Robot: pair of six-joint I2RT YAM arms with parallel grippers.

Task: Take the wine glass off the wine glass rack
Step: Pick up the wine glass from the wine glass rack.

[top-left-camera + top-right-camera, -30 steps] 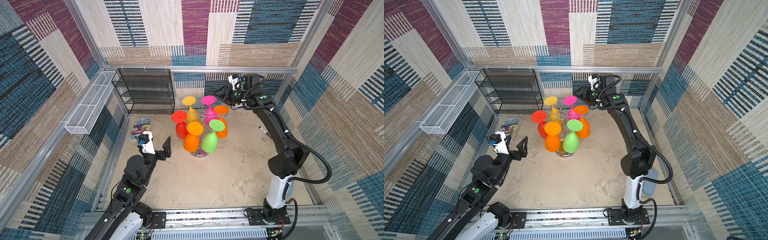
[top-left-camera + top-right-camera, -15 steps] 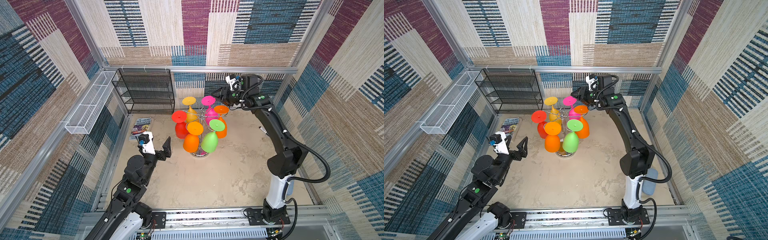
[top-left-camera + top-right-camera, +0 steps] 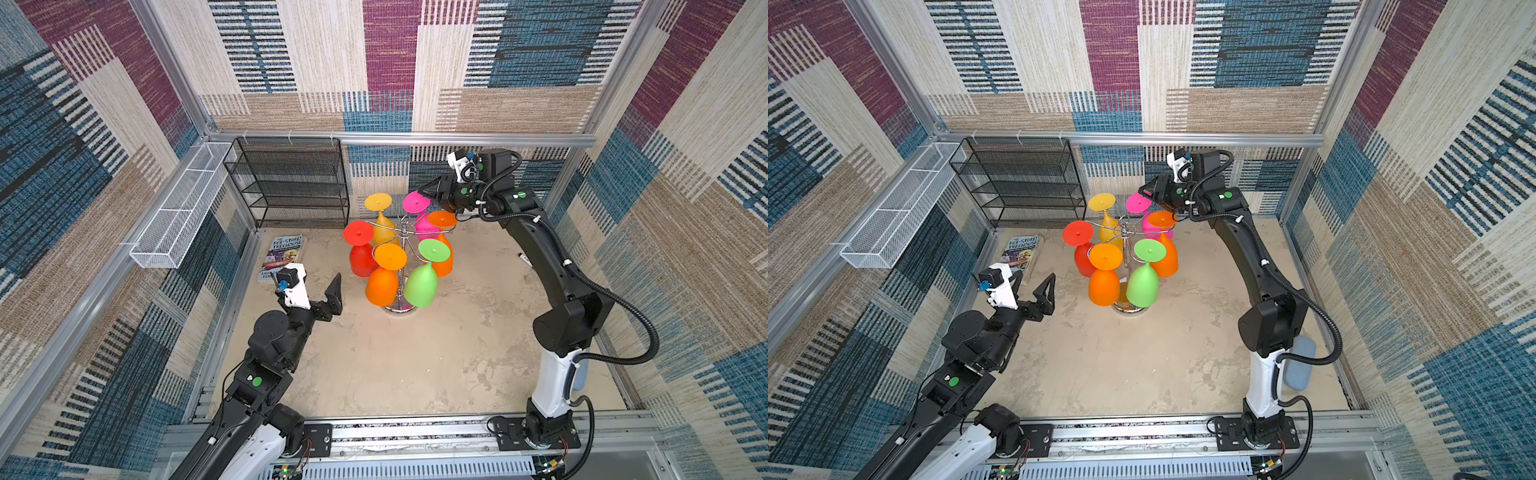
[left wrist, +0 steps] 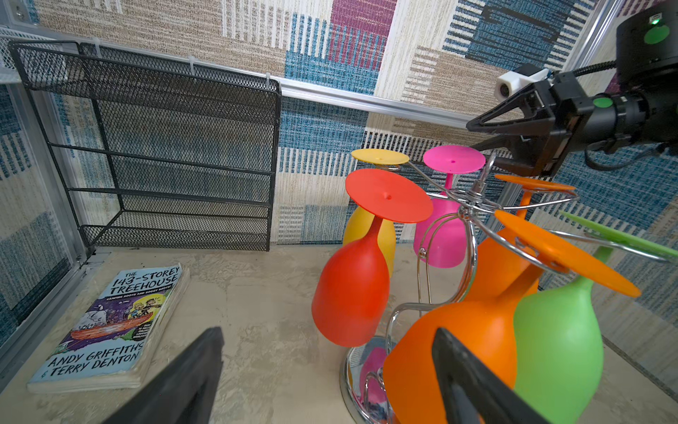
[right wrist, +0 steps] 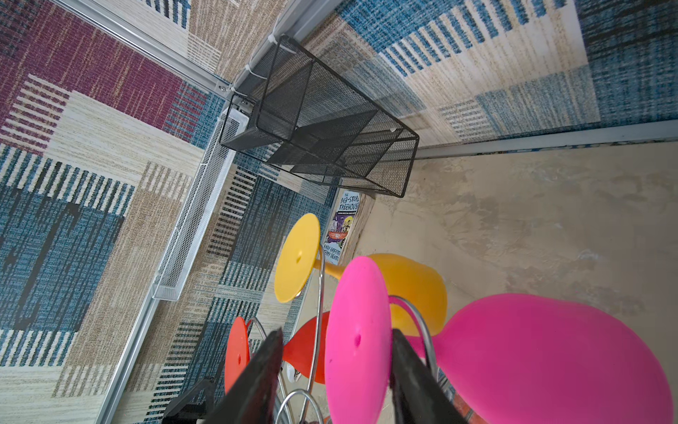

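Seen from my remote station: the chrome wine glass rack (image 3: 404, 228) stands mid-table toward the back. Six plastic glasses hang bowl-down from its wire arms: a yellow glass (image 3: 379, 202), a red glass (image 3: 362, 262), a green glass (image 3: 420, 286), two orange ones, and the pink wine glass (image 5: 513, 359) at the rear.

My right gripper (image 5: 335, 334) has its jaws parted on either side of the pink foot. A gap shows on one side, and I cannot tell whether the other finger touches.

My left gripper (image 3: 1036, 277) hovers spread wide and holds nothing, near a paperback (image 3: 282, 253) lying flat.

A black mesh shelf unit (image 3: 291, 183) stands against the back wall. A white wire mesh basket (image 3: 178, 216) hangs on the left rail.

The tabletop (image 3: 415, 365) is mottled beige, and patchwork woven panels (image 3: 390, 62) line the walls.
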